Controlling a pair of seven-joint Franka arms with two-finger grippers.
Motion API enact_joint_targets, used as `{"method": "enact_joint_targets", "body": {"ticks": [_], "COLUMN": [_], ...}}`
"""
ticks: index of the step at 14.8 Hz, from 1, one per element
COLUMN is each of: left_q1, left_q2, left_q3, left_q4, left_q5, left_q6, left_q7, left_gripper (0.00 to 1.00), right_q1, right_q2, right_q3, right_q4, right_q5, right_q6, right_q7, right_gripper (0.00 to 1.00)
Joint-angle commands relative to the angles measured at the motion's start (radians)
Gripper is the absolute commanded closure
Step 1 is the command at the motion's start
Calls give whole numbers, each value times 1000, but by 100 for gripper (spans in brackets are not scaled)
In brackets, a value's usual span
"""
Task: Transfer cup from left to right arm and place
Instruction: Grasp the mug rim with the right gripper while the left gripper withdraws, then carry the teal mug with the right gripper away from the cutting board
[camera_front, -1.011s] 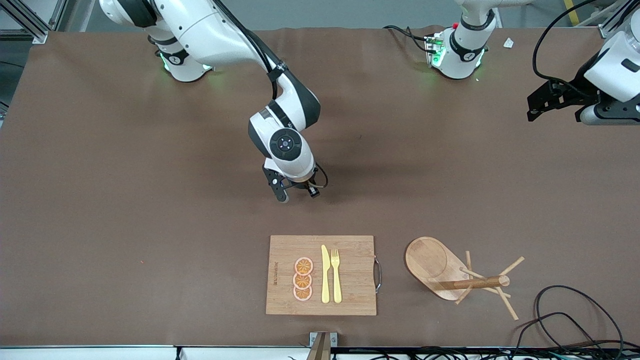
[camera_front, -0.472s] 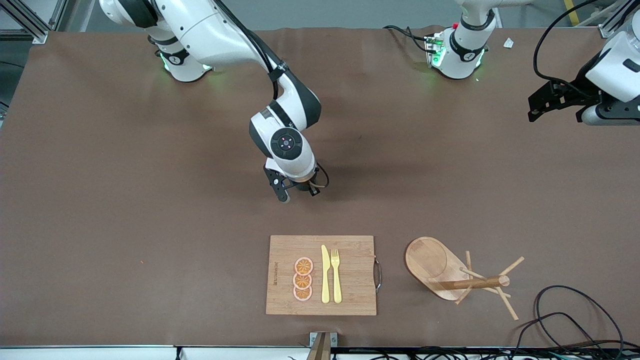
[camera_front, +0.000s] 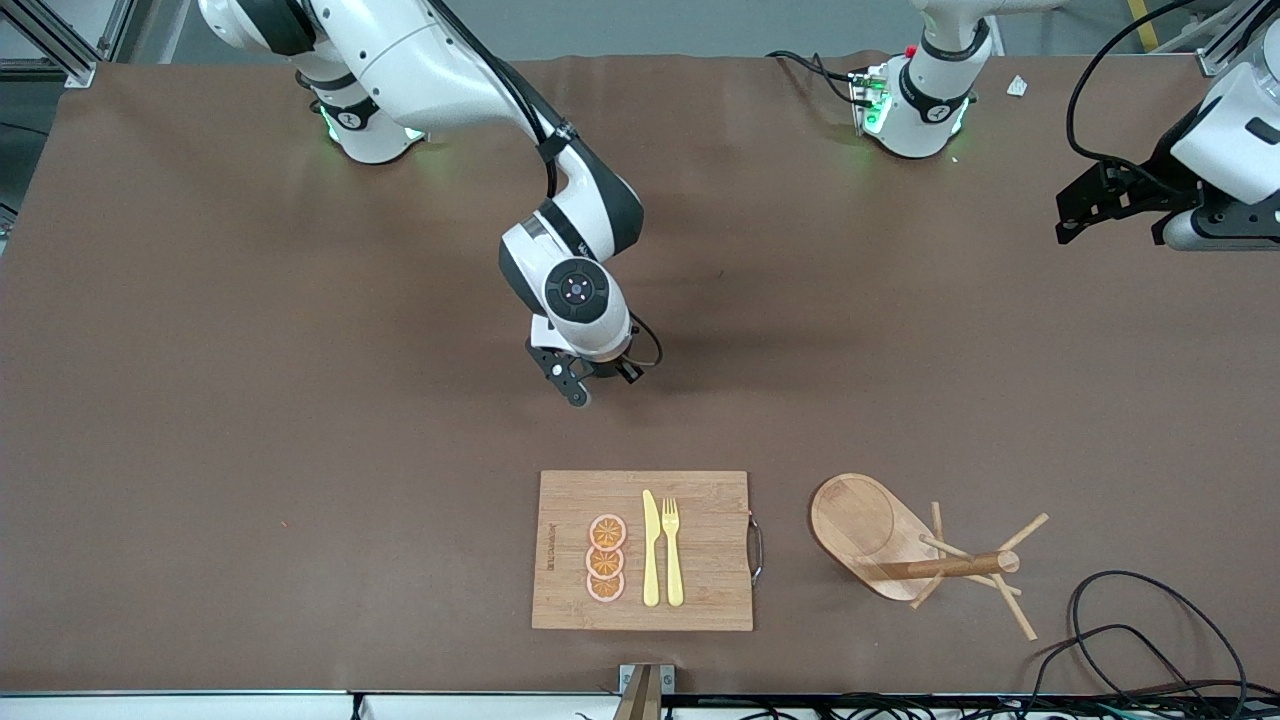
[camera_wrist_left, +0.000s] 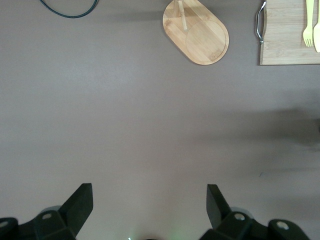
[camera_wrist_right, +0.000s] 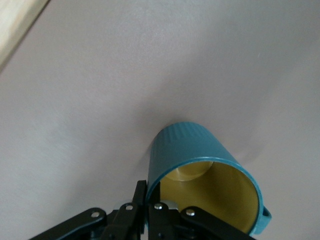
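- Where the front view takes in the whole table (camera_front: 250, 350), the right gripper (camera_front: 598, 385) hangs low over the bare middle of the brown surface, and the wrist above it hides whatever it carries.
- The cutting board (camera_front: 642, 550) lies nearer to the front camera than that gripper, bearing three orange slices (camera_front: 606, 558), a yellow knife (camera_front: 651, 548) and a yellow fork (camera_front: 672, 550).
- Beside the board, toward the left arm's end, a wooden mug tree (camera_front: 905, 545) stands upright.
- The left gripper (camera_front: 1085, 205) waits up over the table's edge at its own arm's end, well apart from the right gripper.
- In the left wrist view, the left gripper's (camera_wrist_left: 150, 207) fingers (camera_wrist_left: 80, 202) are spread wide with nothing between them, bare table under them, the mug tree's base (camera_wrist_left: 196, 31) and a corner of the board (camera_wrist_left: 290, 32) well off.
- In the right wrist view, the right gripper (camera_wrist_right: 150, 212) is clamped on the rim of the cup (camera_wrist_right: 205, 175), teal outside, mustard inside, tilted above the table.
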Motion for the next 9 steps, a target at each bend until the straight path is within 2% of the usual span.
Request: {"method": "enact_joint_targets", "body": {"ticks": [1,3,6,9], "left_q1": [7,7,7,7], "left_q2": [-19,-19,-19,-19], "left_q3": [0,0,0,0], "left_q4": [-11,-11,-9,-9], "left_q5": [-12,-12,-7,-3], "left_q6": [8,8,8,8], "left_q7": [4,4,4,2], "left_gripper": [0,0,0,0], "right_q1": [-53,-84,-132,-216], "right_q2": [-108,-190,-329,-454], "right_q3": [-2,-5,-5,-5], "right_q4": [-13,-39,-159,-284], "right_q5": [5,-6,-92,-122], "right_q6": [-141,-227,-232,-229], "right_q7": [-192,-368,-596,-838], "right_gripper": [100,100,100,100]}}
